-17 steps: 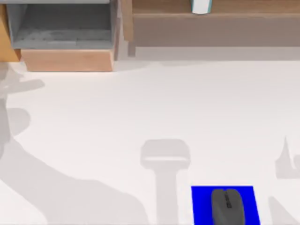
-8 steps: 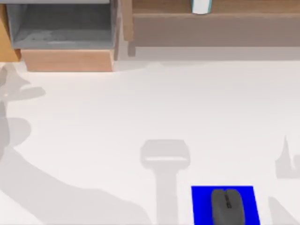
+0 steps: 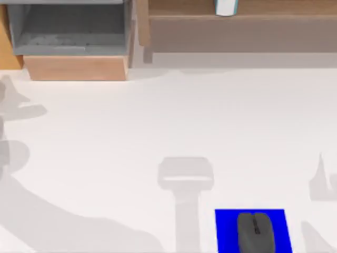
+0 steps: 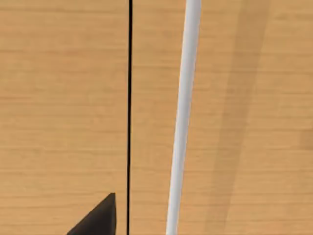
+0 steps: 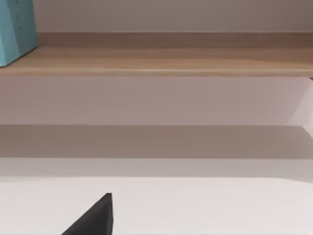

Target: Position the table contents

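Top view: mouse (image 3: 256, 231) on blue pad (image 3: 227, 226) at five o'clock; finger state indeterminable; unsighted approach risks nudging mouse off pad.

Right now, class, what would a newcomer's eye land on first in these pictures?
The bright blue mat at the table's near edge, right of centre, with the dark grey mouse lying on it. Next, the open wooden drawer at far left, and the small white item on the shelf behind.
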`<state>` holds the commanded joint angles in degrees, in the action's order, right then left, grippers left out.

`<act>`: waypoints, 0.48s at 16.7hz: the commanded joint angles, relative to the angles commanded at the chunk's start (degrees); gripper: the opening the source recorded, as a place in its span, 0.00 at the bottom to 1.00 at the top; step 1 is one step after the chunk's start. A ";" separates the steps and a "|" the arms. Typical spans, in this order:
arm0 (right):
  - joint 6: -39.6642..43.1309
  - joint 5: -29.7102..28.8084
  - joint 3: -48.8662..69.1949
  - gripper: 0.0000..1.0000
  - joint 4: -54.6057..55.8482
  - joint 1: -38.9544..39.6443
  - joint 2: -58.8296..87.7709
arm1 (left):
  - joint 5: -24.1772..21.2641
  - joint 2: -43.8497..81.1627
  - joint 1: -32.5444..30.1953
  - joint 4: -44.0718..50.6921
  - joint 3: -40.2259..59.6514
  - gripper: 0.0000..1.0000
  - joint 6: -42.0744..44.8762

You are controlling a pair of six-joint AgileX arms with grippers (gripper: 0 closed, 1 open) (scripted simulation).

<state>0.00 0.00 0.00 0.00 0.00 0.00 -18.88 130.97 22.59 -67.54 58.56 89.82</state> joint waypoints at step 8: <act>0.00 0.00 0.00 1.00 0.00 0.00 0.00 | 15.57 0.17 -15.29 -2.84 -3.29 1.00 -14.07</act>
<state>0.00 0.00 0.00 0.00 0.00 0.00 -3.31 131.14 7.31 -70.38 55.27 75.75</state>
